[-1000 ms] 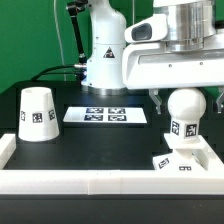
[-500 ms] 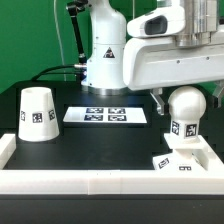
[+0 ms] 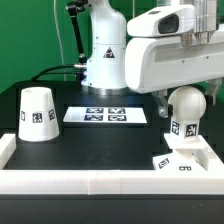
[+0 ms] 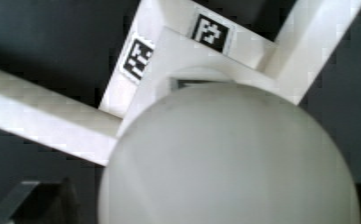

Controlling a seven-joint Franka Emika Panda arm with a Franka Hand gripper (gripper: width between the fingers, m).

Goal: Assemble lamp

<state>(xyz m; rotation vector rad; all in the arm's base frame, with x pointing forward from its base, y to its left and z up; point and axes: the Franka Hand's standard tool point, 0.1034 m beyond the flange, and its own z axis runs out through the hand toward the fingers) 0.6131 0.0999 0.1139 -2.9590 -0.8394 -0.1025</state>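
Observation:
The ball-shaped bulb (image 3: 186, 106) stands upright on the small square base (image 3: 186, 159) at the front right corner, in the exterior view. My gripper (image 3: 187, 97) hangs over the bulb, with a dark finger (image 3: 160, 101) beside it and not pressing it. The jaws stand open around the bulb. In the wrist view the bulb (image 4: 230, 150) fills most of the picture, with the tagged base (image 4: 177, 55) behind it and a dark finger (image 4: 35, 203) at each side edge. The truncated-cone shade (image 3: 38, 112) stands alone at the exterior view's left.
The marker board (image 3: 105, 115) lies flat in the middle of the black table. A white raised wall (image 3: 100, 181) runs along the front edge and round the corners. The robot's base (image 3: 105, 50) stands at the back.
The arm's hand has risen a little above the bulb. The bulb, base and shade have not moved.

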